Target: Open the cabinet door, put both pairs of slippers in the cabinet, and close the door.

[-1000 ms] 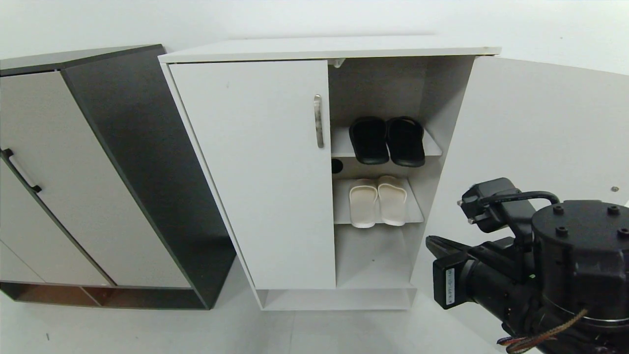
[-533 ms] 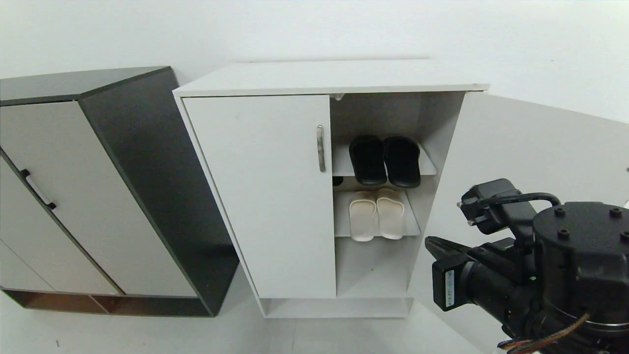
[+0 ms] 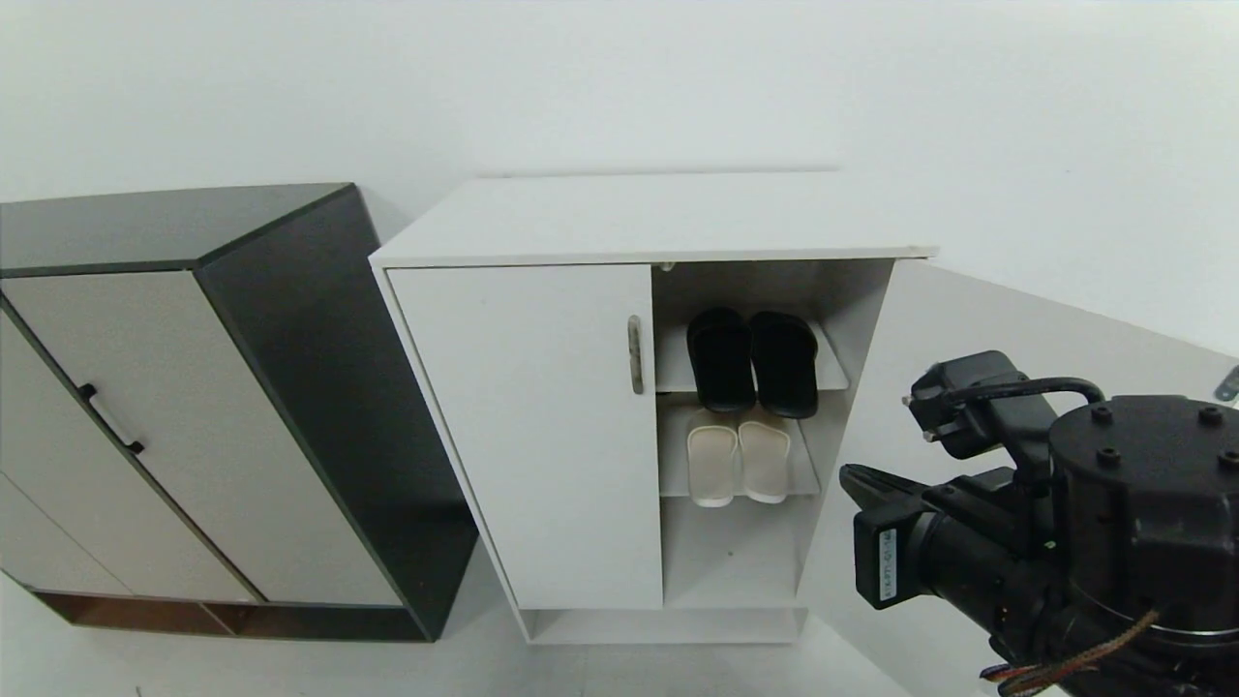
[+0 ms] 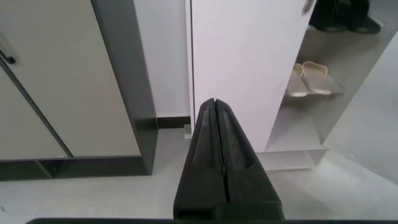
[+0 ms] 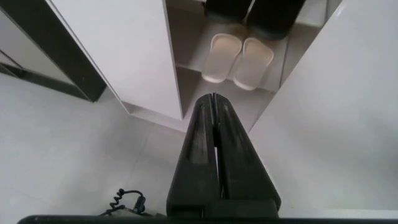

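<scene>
Inside the cabinet [image 3: 658, 218], black slippers [image 3: 753, 360] sit above white slippers [image 3: 738, 463].

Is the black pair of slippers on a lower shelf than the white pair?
No, the head view shows the black slippers on the upper shelf, directly above the white slippers.

You're looking at a white cabinet [image 3: 639, 218] of smooth, matt laminated board. Its door handle [image 3: 635, 354] is brushed metal with a dull shine. The black slippers [image 3: 753, 360] look like matt moulded rubber or foam. The cream slippers [image 3: 738, 462] have the same soft, matt finish. The dark cabinet [image 3: 290, 387] is matt board as well, with paler smooth fronts. The floor [image 5: 74, 149] is smooth pale tile with a faint sheen. The left end effector [image 4: 215, 104] and right end effector [image 5: 213, 98] are matt black, plastic by the look.
</scene>
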